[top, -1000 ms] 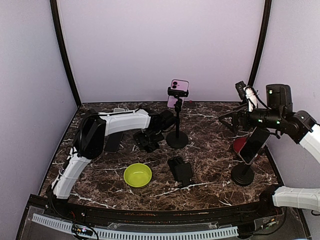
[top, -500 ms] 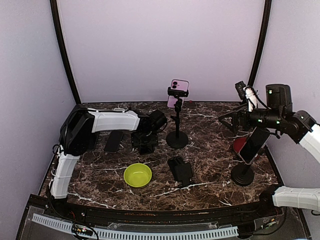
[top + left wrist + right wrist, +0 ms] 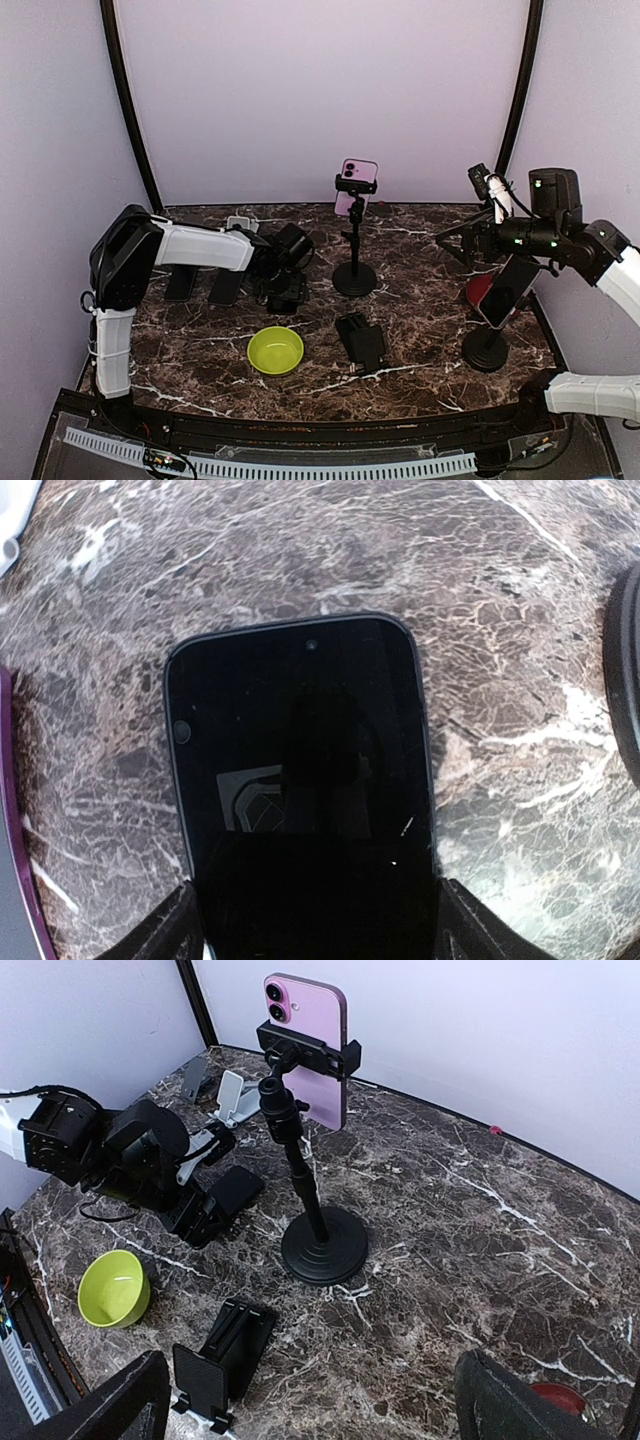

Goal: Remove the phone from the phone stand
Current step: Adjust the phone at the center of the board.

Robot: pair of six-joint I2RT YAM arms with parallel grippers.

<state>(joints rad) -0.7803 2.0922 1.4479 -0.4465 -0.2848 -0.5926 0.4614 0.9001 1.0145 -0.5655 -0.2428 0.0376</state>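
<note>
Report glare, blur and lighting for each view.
Top external: even, soft light, no glare; the black stand merges into the dark table. Left wrist: the dark phone mirrors a faint pale shape; frame edges soften. Right wrist: pink phone sharp, near corners blurred.

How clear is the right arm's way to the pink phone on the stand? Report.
Likely yes: the open right tool faces the pink phone, nothing between; the left arm sits low, off to the side.
</note>
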